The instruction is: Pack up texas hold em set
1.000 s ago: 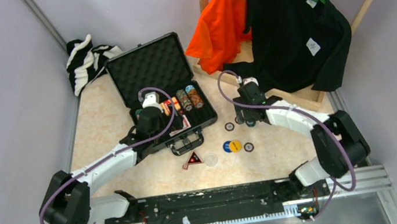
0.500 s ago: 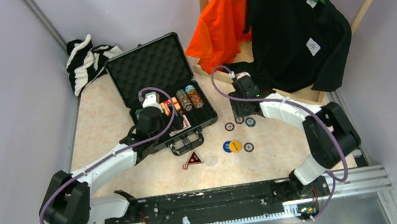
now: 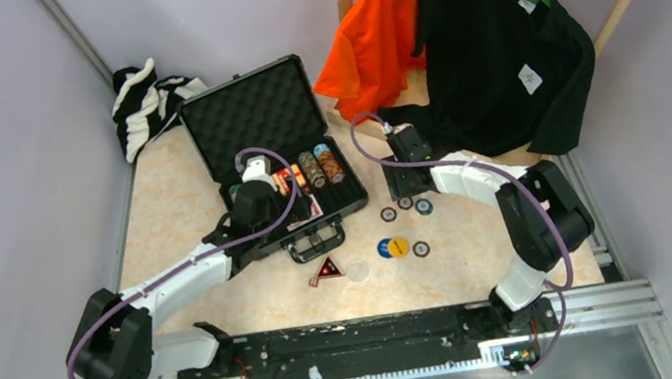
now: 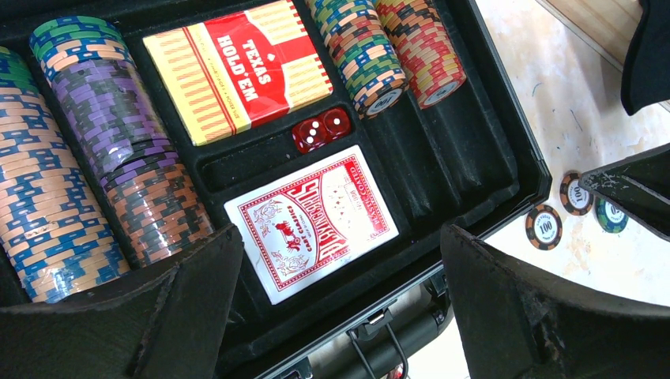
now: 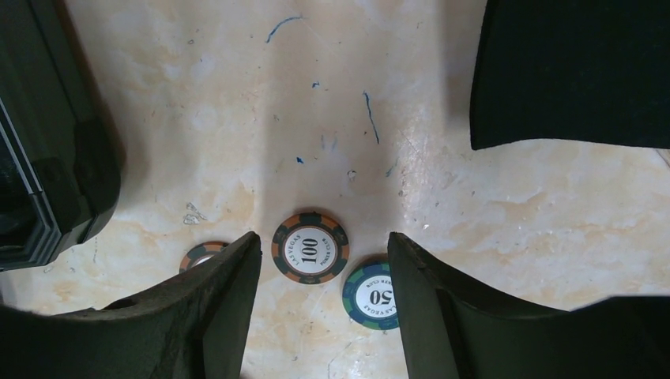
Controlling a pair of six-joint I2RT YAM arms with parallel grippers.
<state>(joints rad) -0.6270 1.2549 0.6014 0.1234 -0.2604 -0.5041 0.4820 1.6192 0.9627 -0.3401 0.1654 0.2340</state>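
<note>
The black briefcase [image 3: 251, 107] lies open, its tray holding rows of poker chips [image 4: 95, 142], a red card deck [image 4: 312, 221], a Texas Hold'em box [image 4: 237, 71] and red dice [image 4: 322, 130]. My left gripper [image 4: 340, 316] hovers open over the tray's front edge, empty. My right gripper [image 5: 324, 316] is open just right of the case, above the table. A "100" chip [image 5: 310, 246] lies beyond its tips, a "50" chip [image 5: 371, 294] by the right finger, and a third chip [image 5: 201, 254] is half hidden by the left finger. Blue and yellow discs [image 3: 392, 247], a clear disc [image 3: 357, 270] and the triangle [image 3: 328, 270] lie nearer the front.
A black shirt [image 3: 501, 47] and an orange shirt [image 3: 380, 35] hang on a wooden rack at the back right, the black hem close to my right gripper. A striped cloth [image 3: 146, 102] sits at the back left. One more chip [image 3: 421, 249] lies beside the discs.
My right gripper has drawn back and to the left, off the loose chips, which now show in front of it, and its jaws have narrowed a little. The left arm has not moved.
</note>
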